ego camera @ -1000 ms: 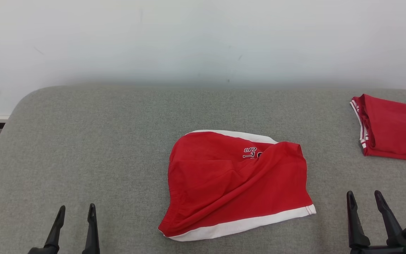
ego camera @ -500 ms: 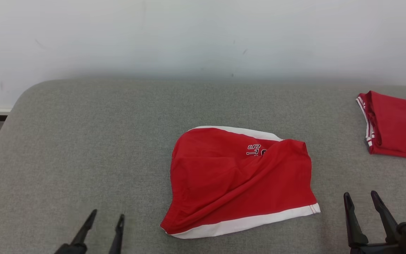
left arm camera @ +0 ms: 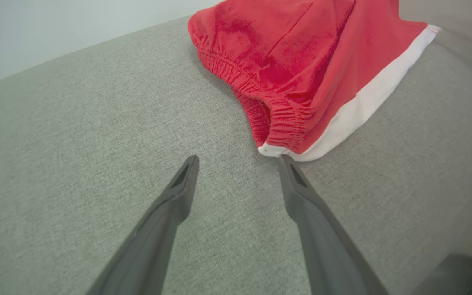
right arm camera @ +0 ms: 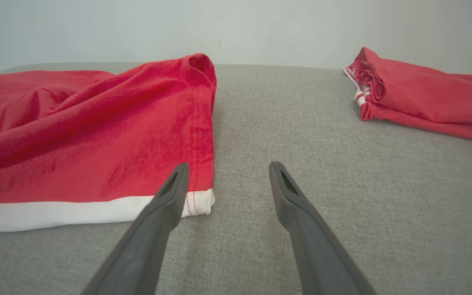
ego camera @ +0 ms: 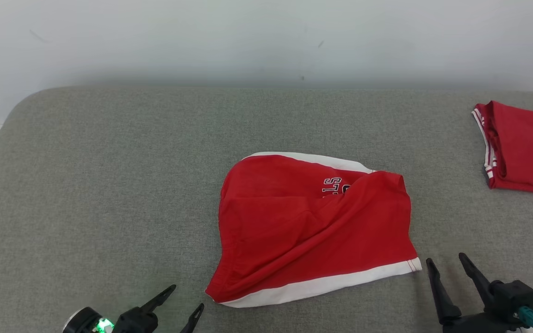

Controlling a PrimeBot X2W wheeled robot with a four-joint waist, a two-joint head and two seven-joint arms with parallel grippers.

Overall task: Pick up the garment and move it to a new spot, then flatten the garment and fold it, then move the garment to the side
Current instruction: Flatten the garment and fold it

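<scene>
**Red garment mid-tabletop, both grippers open at its near corners**

The garment (ego camera: 312, 231), red with a white band (ego camera: 322, 286) along its near edge, lies rumpled at the centre of the grey tabletop (ego camera: 100, 185), a diagonal fold crossing it. The head view shows partly covered lettering (ego camera: 336, 187) near its far edge and a second white strip along that edge.

The left wrist view shows a gathered elastic waistband (left arm camera: 240, 82) at the garment's left side. The left gripper (ego camera: 188, 296) is open and empty at the lower left of the head view, angled toward the garment's near-left corner. In its wrist view one fingertip sits right at the white corner; whether it touches cannot be told.

The right gripper (ego camera: 445, 259), also wide open and holding nothing, stands just beside the near-right corner. In the right wrist view one finger overlaps the stitched hem corner.

A second garment (ego camera: 521, 148), red and folded, lies at the upper right, running off the frame edge, well apart from the first. Bare tabletop spreads across the left half and between the two garments. The far edge meets a pale wall (ego camera: 266, 41); the upper-left corner is rounded.
</scene>
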